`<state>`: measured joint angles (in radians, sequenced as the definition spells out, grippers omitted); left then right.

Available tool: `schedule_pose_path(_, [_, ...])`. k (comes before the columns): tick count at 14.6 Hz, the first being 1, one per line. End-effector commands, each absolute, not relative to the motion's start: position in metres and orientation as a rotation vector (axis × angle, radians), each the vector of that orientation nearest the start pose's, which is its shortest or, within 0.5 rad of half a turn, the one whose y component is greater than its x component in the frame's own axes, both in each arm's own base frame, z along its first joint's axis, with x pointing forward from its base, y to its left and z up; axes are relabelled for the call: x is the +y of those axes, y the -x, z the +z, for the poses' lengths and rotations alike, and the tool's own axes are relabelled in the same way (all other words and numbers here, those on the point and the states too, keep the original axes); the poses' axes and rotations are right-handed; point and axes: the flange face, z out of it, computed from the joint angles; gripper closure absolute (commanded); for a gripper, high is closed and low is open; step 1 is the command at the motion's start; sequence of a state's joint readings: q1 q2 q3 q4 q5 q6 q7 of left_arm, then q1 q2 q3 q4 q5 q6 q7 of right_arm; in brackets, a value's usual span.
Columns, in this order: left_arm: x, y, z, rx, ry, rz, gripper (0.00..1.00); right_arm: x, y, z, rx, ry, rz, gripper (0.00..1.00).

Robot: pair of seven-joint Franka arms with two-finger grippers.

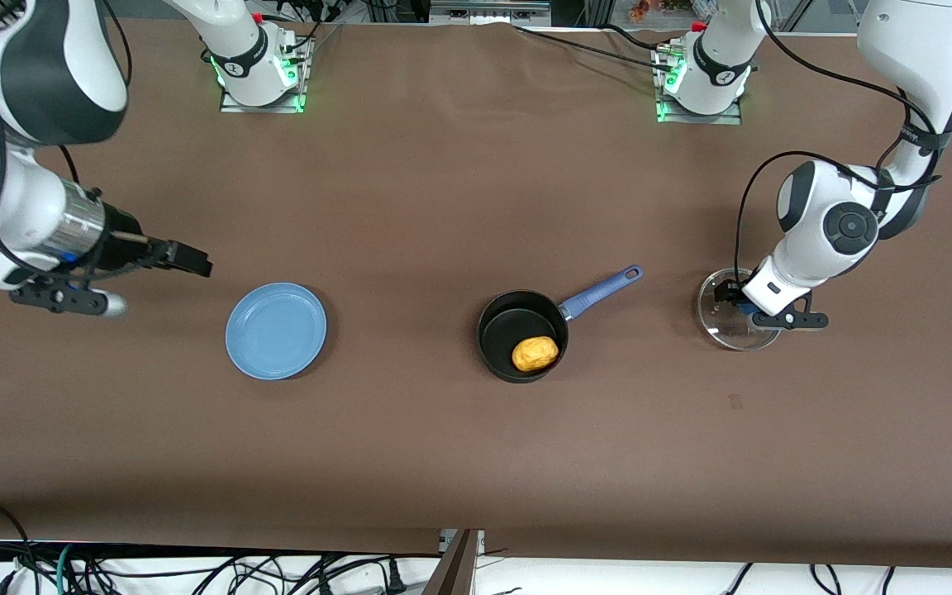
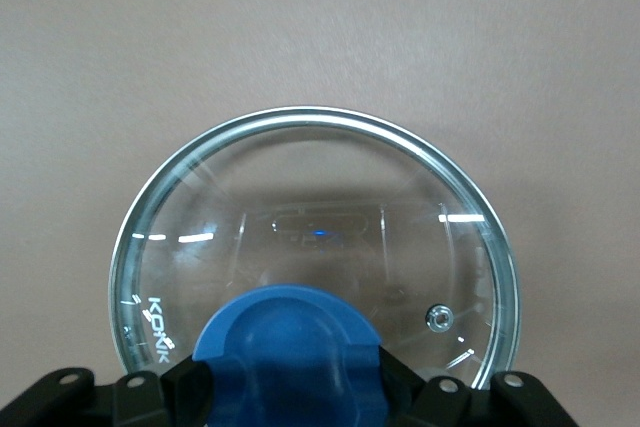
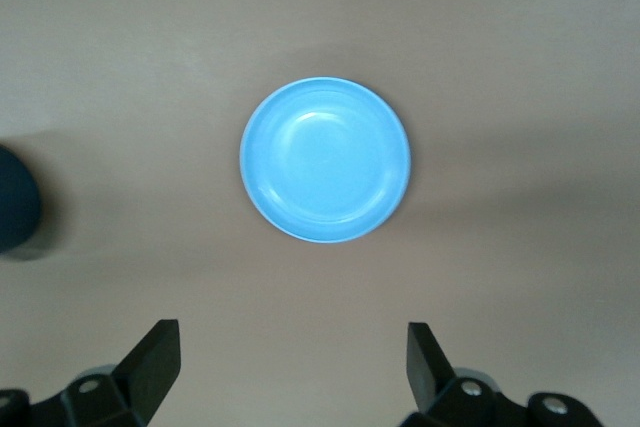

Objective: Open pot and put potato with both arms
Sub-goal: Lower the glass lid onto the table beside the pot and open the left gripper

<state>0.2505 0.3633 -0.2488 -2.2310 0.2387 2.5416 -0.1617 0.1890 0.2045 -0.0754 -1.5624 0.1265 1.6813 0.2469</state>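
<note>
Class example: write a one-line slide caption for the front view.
Potato sits in the open pot; left gripper holds the glass lid just above the table.

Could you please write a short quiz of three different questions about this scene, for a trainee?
1. True or false: the lumpy yellow potato lies on the flat light-blue plate.
2. What does the left end effector grip? A) the pot's long blue handle B) the blue knob of the round glass lid C) nothing
3. Fill in: the right end effector is up over the table with its fingers ____.

Key:
1. False; it lies in the small black pot.
2. B; the lid is at the left arm's end of the table.
3. open
</note>
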Motion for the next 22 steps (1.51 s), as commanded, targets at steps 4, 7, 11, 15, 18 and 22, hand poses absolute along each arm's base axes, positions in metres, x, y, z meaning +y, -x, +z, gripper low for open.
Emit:
schedule_pose_path(4, [-0.002,-0.529,0.187,0.092,3.097,0.057,0.58,0.082,-0.58,0.542,0.122,3.084,0.116,0.0])
schedule_pose_path(7, [-0.002,-0.526,0.184,0.105,3.097,0.04,0.43,0.075,-0.57,0.564,0.074,3.088,0.097,0.0])
schedule_pose_path(11, [0.001,-0.526,0.184,0.13,3.083,0.036,0.03,0.076,-0.565,0.573,0.053,3.113,0.093,0.0])
schedule_pose_path(15, [0.003,-0.529,0.19,0.121,3.079,0.016,0.0,0.074,-0.567,0.582,0.026,3.131,0.06,0.0])
schedule_pose_path(18, [0.003,-0.533,0.199,0.105,3.076,-0.012,0.0,0.072,-0.573,0.594,0.029,3.119,0.026,0.0])
schedule_pose_path(22, [0.005,-0.543,0.216,0.071,3.069,-0.061,0.0,0.075,-0.573,0.598,0.028,3.127,0.012,0.0])
